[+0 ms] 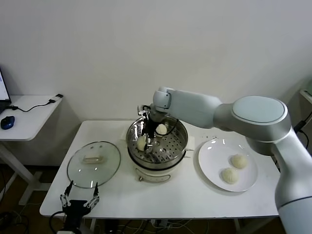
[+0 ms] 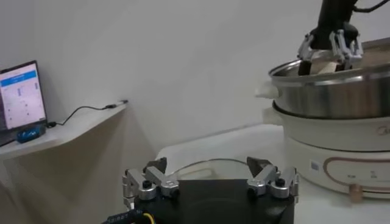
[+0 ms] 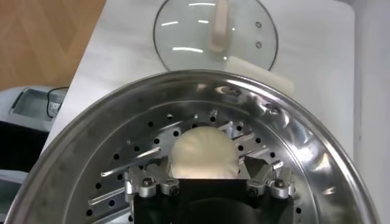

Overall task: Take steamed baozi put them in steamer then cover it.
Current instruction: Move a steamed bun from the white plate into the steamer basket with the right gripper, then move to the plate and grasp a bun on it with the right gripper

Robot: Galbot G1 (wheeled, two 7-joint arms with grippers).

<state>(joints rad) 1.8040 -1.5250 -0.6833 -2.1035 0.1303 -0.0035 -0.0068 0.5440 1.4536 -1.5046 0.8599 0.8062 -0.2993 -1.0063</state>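
Right pincer [image 3: 210, 182] astride steamed baozi [image 3: 203, 152]

The steamer [image 1: 157, 146] stands at the middle of the desk [image 1: 170, 197]. Two steamed baozi lie on its tray: one [image 1: 142, 142] at the left, one [image 1: 161, 129] farther back, with the right gripper [image 1: 149, 140] down inside the pot between them. A glass lid [image 1: 93, 164] lies flat to the steamer's left; a plate [image 1: 215, 155] to its right carries two more baozi [image 1: 239, 161] [image 1: 229, 175]. The left gripper [image 1: 79, 199] sits at the desk's near left edge. A side table [image 1: 29, 114] stands far left.
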